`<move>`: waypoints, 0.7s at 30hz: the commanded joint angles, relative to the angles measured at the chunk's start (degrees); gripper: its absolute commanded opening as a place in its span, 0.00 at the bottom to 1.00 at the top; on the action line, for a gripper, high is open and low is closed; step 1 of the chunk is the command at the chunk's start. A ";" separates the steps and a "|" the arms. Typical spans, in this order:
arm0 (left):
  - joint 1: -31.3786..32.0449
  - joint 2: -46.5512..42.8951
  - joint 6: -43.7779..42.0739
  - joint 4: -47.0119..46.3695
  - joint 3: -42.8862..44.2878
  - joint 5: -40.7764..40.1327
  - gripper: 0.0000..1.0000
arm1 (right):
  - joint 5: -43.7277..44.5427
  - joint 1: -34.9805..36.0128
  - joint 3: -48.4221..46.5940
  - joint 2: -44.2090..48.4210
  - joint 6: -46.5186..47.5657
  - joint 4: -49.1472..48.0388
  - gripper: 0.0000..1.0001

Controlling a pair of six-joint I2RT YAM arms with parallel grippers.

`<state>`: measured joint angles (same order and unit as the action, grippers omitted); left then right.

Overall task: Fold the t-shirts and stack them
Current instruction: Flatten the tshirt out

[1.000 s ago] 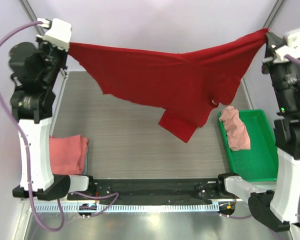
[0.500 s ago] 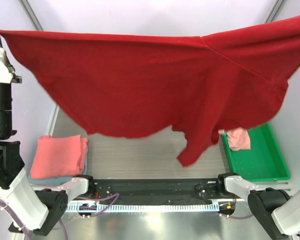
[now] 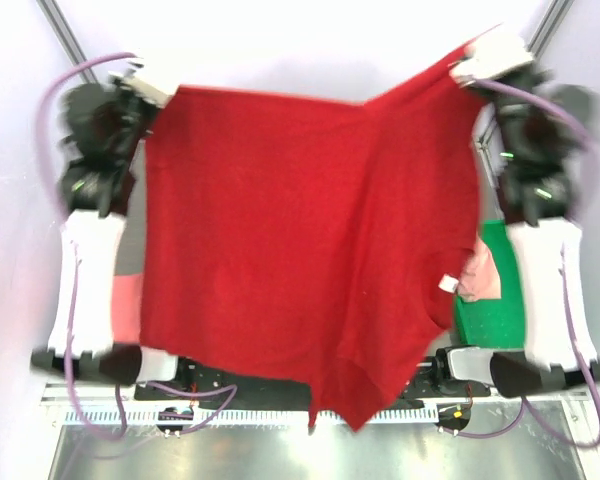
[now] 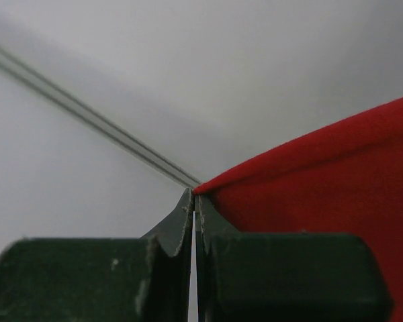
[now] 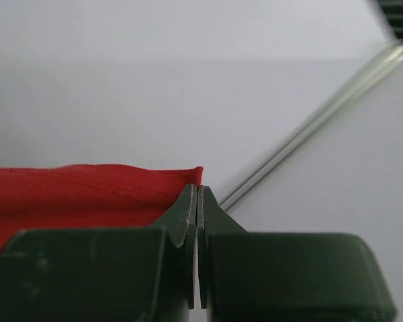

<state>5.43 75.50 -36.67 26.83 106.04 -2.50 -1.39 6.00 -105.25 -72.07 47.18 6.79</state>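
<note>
While we hold the deep red t-shirt high and spread wide, our left gripper pinches its far-left corner, jaws pressed together on the cloth. Our right gripper clamps the far-right corner the same way. The shirt hangs as a broad sheet between the 2 grippers, its lowest tip nearest us. A salmon-pink t-shirt shows at the left, mostly hidden by the red cloth. At the right, another pink t-shirt lies at the green tray's left edge.

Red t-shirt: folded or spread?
Spread. The red t-shirt hangs open in the air, corners pinched by the left gripper and right gripper.
</note>
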 commanded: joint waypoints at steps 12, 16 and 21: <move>-0.07 36.88 7.20 -3.19 -9.73 8.84 0.00 | -0.90 0.07 36.45 -26.52 0.98 -21.72 0.01; -1.29 47.08 11.51 -3.19 -1.64 6.90 0.00 | 3.04 0.07 25.21 -38.55 0.11 -20.32 0.01; -2.71 57.46 13.99 -3.53 9.09 3.92 0.00 | 10.78 -0.02 1.75 -56.93 -2.70 -11.29 0.01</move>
<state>4.16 132.16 -25.65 27.11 109.12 4.03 3.38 6.07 -92.92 -125.03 47.29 -4.16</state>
